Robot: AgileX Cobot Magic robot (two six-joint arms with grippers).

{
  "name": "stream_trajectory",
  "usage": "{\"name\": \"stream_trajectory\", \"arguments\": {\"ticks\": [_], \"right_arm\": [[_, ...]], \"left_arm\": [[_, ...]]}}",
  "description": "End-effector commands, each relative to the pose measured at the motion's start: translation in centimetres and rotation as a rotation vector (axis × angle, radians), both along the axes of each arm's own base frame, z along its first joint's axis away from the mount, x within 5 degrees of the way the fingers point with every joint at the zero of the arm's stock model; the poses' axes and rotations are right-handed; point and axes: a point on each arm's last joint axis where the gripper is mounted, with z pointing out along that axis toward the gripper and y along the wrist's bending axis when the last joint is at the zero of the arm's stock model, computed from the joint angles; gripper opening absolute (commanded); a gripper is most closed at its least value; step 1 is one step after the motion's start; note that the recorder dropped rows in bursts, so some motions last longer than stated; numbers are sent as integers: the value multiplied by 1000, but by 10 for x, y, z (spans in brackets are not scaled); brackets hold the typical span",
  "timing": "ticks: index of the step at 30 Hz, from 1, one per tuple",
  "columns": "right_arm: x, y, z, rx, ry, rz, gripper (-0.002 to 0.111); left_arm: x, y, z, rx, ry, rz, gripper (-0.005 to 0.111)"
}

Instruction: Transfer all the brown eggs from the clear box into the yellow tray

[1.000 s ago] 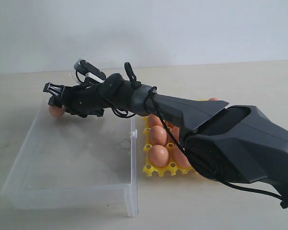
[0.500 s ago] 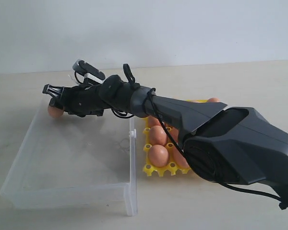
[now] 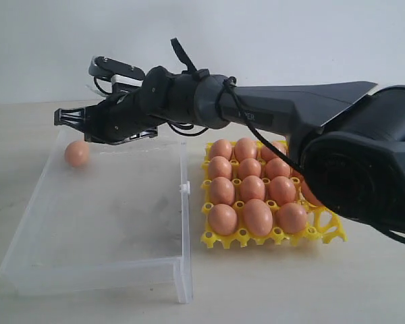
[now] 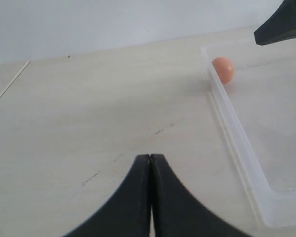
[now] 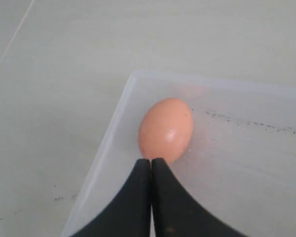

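One brown egg (image 3: 76, 154) lies on its side in the clear box (image 3: 88, 278). It sits in the far corner, on the side away from the yellow tray (image 3: 219, 237), close against the walls there.

My right hand (image 3: 64, 117) hangs above that egg without touching it. Its two fingers are pressed flat together with nothing between them. In the right wrist view the joined tips point at the near side of the shell.

The box stands on the pale worktop (image 3: 256, 293), and the small clasp tab (image 3: 183, 187) on its wall faces the tray just beside it. The other brown eggs (image 3: 252, 188) sit upright in the tray's cells. Twelve of them show whole, in four rows of three, and part of another shows under my right arm. That arm reaches across above the tray and hides its far right side.

My left hand (image 4: 150, 157) is over bare worktop outside the box, on the side away from the tray. Its fingers are closed against each other and it grips nothing. From its wrist camera the lone egg shows just behind the box's corner wall.
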Motion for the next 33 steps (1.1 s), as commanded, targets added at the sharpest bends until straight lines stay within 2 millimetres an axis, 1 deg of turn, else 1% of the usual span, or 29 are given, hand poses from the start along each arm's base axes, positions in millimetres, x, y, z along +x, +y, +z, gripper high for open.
{"name": "stream_trajectory", "arguments": {"ticks": [1,2,3,5,6,10,12,15,18,20,23,25,26,28,30,33], "right_arm": [[-1,0,11,9,-31,0,24],[-1,0,8,6,-28,-1,33],[0,0,3,6,-30,-10,46],[2,0,-3,6,-30,-23,56],[3,-1,-8,3,-27,-31,58],[3,-1,-27,-29,-1,-22,56],[-1,1,-38,-51,31,1,56],[-10,6,-43,-86,64,50,56],[-14,4,-44,-154,61,92,55],[-19,2,-46,-225,84,117,55],[-30,-3,-53,-385,115,176,52],[-40,-7,-64,-492,128,201,52],[-43,-9,-68,-521,135,205,52],[-57,-15,-80,-573,173,224,52],[-65,-19,-80,-585,187,230,52],[-71,-25,-71,-589,133,235,52]], "left_arm": [[0,0,2,-7,-13,-6,0],[0,0,2,-7,-13,-6,0],[0,0,2,-7,-13,-6,0],[0,0,2,-7,-13,-6,0],[0,0,2,-7,-13,-6,0],[0,0,2,-7,-13,-6,0],[0,0,2,-7,-13,-6,0],[0,0,2,-7,-13,-6,0],[0,0,2,-7,-13,-6,0],[0,0,2,-7,-13,-6,0],[0,0,2,-7,-13,-6,0],[0,0,2,-7,-13,-6,0],[0,0,2,-7,-13,-6,0],[0,0,2,-7,-13,-6,0],[0,0,2,-7,-13,-6,0],[0,0,2,-7,-13,-6,0]]}}
